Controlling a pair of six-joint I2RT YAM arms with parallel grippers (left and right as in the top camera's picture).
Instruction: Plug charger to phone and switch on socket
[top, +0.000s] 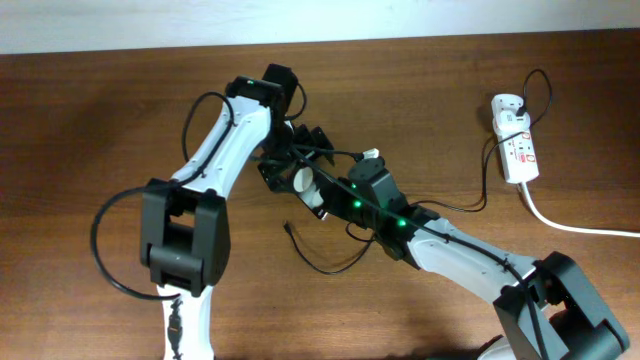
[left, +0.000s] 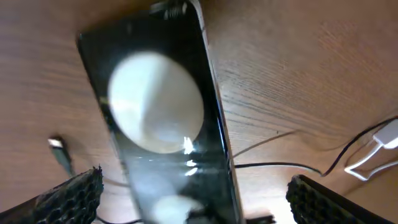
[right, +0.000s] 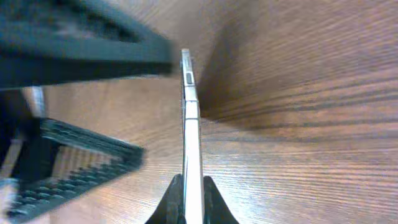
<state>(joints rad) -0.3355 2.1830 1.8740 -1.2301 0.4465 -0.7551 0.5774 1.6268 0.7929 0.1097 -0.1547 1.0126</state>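
- Brown wood-grain table (top: 100, 100) carries everything; both arms meet near its middle.
- The phone (left: 161, 124) is there between the two grippers, its black face with one large and one small white circle turned toward the left wrist camera.
- The right gripper (right: 193, 186) is clamped on the phone, one finger on each flat face. From the right wrist the phone shows only as a thin edge.
- The left gripper (left: 196, 190) has its fingers spread wide, one on each side of the phone and neither touching it.
- Whether the phone's far end rests on the wood, I cannot tell.
- The charger (top: 450, 206) trails as a thin black cable across the table. Its connector tip (top: 288, 228) lies loose on the wood just beside the phone, not plugged in.
- The socket (top: 518, 148) lies well apart, near the right far edge, with its thick white cord (top: 580, 229) running off to the right.
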